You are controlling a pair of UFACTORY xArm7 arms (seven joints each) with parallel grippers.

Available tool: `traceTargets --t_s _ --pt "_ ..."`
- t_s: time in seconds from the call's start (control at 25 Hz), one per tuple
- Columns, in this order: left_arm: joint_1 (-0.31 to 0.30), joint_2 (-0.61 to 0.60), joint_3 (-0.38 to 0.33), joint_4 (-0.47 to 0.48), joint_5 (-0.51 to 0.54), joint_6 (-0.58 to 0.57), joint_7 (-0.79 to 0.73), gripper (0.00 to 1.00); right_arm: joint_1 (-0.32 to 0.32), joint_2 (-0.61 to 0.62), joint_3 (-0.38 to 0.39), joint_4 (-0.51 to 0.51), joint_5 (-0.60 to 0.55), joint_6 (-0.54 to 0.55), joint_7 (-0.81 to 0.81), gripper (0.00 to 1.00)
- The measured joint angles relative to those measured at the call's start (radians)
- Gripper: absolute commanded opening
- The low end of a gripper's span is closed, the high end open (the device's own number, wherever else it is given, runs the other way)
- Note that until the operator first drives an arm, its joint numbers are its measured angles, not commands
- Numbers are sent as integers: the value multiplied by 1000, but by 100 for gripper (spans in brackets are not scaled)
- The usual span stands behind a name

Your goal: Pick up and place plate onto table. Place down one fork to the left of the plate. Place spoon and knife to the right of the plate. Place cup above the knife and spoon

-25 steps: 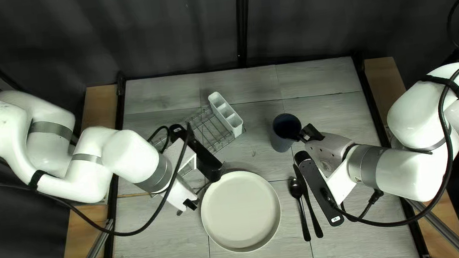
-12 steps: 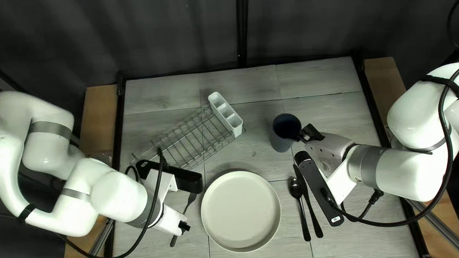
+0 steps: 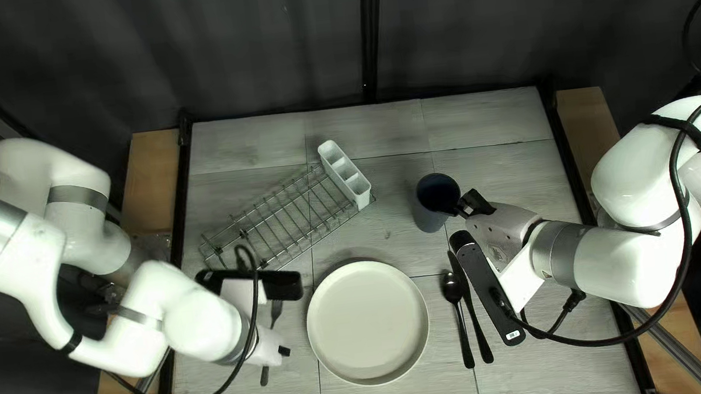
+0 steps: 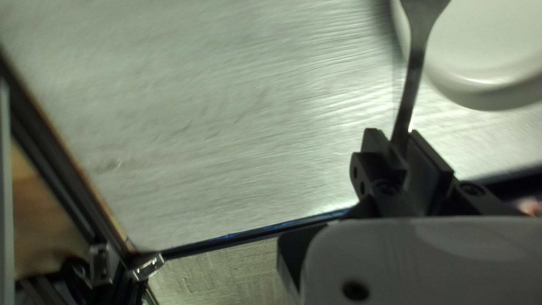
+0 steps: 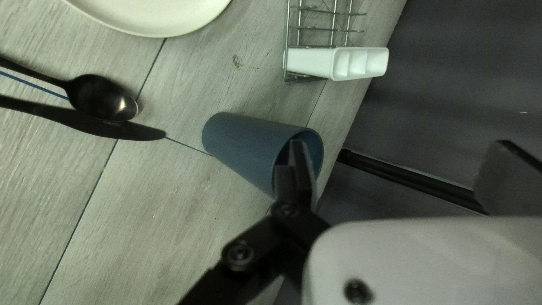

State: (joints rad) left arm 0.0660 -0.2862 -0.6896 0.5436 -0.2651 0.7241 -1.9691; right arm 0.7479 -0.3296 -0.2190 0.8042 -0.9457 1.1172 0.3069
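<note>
A cream plate [image 3: 368,320] lies on the table near its front. Right of it a black spoon [image 3: 451,286] and knife [image 3: 474,318] lie side by side. A dark blue cup [image 3: 433,201] stands beyond them. My left gripper [image 4: 401,142] is shut on the handle of a fork [image 4: 417,46], low over the table just left of the plate [image 4: 487,55]. The fork [image 3: 275,310] shows partly under the wrist. My right gripper [image 5: 398,156] is open beside the cup [image 5: 250,142], with one finger [image 5: 300,165] inside the rim.
A wire dish rack [image 3: 280,218] with a white cutlery caddy [image 3: 344,166] sits behind the plate, toward the left. The table's near left corner and edge rail [image 4: 139,258] are close to my left gripper.
My left arm has swung from the rack toward the near left, carrying the fork down beside the plate's left rim. The right arm and the cup have stayed still.
</note>
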Motion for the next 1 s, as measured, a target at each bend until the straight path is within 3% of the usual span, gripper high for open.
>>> traceTargets --t_s 0.36,1.0 --pt "66 209 -66 3 181 -123 -221 0 0 0 0 0 0 0 0 100" --pt "119 352 -20 4 270 -257 -138 0 0 0 0 0 0 0 0 100"
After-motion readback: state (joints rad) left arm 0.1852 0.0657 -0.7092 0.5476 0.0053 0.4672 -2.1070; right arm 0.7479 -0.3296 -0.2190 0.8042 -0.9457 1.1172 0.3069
